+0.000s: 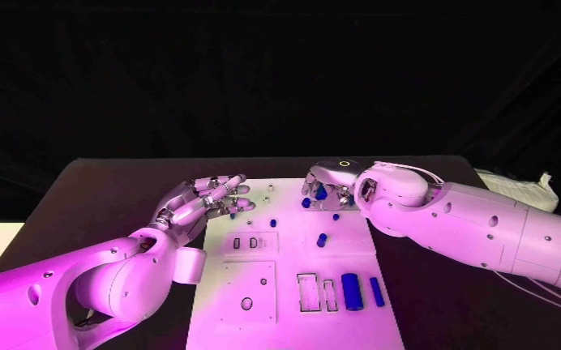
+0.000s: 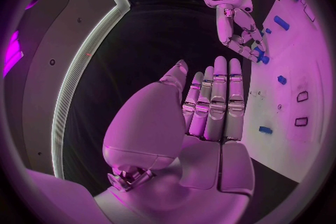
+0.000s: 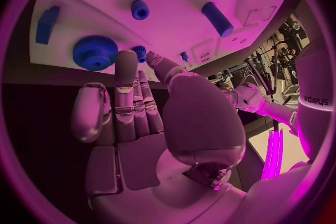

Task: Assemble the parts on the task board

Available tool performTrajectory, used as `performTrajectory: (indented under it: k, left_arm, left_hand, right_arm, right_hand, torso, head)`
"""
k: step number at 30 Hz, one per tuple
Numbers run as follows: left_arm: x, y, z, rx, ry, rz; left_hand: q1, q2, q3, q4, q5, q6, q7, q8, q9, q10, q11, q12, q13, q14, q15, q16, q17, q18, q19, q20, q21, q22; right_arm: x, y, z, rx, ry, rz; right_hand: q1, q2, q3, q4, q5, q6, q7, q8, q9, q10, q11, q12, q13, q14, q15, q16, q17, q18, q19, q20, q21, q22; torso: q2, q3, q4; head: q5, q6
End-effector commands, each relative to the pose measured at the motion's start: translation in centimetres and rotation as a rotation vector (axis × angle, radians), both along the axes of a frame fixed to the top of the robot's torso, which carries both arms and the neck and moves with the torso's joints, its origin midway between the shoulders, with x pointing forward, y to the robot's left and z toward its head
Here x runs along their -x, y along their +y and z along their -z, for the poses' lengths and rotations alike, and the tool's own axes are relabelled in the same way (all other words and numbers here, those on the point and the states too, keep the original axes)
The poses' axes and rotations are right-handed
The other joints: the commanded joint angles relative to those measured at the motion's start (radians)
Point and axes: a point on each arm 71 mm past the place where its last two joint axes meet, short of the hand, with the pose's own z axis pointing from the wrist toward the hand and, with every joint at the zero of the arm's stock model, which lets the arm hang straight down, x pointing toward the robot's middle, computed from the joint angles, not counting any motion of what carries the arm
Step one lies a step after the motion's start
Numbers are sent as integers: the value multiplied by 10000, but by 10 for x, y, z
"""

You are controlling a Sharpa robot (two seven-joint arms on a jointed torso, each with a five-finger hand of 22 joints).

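Black cloth is covering the table, and the white board is lying in its middle, running from six o'clock up toward twelve. Blue parts are sitting on it: I am counting two long bars side by side near five o'clock, a short peg at the centre, and several smaller studs toward twelve o'clock, though their exact number is hard to tell. A toothed wheel is showing near the far edge in the right wrist view.

Left hand is hovering at the board's nine o'clock edge, fingers straight and apart, holding nothing. Right hand is reaching down at the twelve o'clock end, fingertips close beside a small stud; I cannot tell whether it is pinching it.

These pieces are looking like light, rigid plastic, probably smooth and prone to slipping. Pinching each across its sides, near the middle, seems safest.
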Motion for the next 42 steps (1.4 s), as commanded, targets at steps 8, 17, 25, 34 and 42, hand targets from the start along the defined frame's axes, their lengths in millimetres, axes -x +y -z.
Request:
performTrajectory:
  k: [8,17,25,34,42]
  left_arm:
    - [0,-1,-1,67,11,117]
    - [0,-1,-1,65,46,151]
    - [0,-1,-1,56,79,172]
    - [0,-1,0,43,117,193]
    - [0,-1,0,13,150,173]
  left_hand:
    - [-103,-33,-62,-20,-46,39,53,-51,-11,40,4,-70,9,82,6,43,19,130,82,5,16,-14]
    - [-108,-34,-67,-19,-46,33,56,-58,-11,36,6,-78,9,85,7,43,24,129,87,5,14,-16]
    - [-106,-30,-66,-21,-44,29,57,-63,-12,34,7,-83,8,85,7,42,26,129,89,5,14,-17]
    - [-97,-18,-61,-28,-40,21,59,-72,-12,26,8,-95,8,85,7,40,32,129,93,4,11,-21]
    - [-77,0,-51,-43,-36,7,64,-90,-13,13,12,-118,7,82,8,34,43,128,99,3,5,-28]
  right_arm:
    - [-1,4,3,758,5,-84]
    - [-2,6,4,797,12,-82]
    - [-3,7,5,848,70,-92]
    - [-6,6,7,961,164,-47]
    - [-7,6,6,806,-39,-26]
  right_hand:
    - [115,-13,-36,141,-103,-30,13,-52,-1,-238,17,-46,-28,31,86,-90,-201,-73,-177,53,-27,-213]
    - [196,223,79,312,-80,49,-8,-34,10,-191,10,-20,-19,34,90,94,-90,-80,-190,53,59,-116]
    - [271,403,270,477,-102,258,-68,18,50,87,-54,31,5,39,52,402,175,-114,-145,33,214,118]
    - [367,477,436,590,-168,607,-159,100,128,529,-169,58,29,138,-40,1032,765,-225,87,-19,588,740]
    - [423,508,502,635,-177,802,-219,144,189,737,-232,46,35,132,-91,1236,931,-272,174,-48,747,1003]
  torso:
    - [72,-2,60]
    - [104,-8,84]
    - [134,-15,90]
    - [149,-11,116]
    - [156,-17,124]
  head:
    - [-34,-19]
    - [-13,-43]
    - [-39,-51]
    - [-39,-71]
    - [-38,-71]
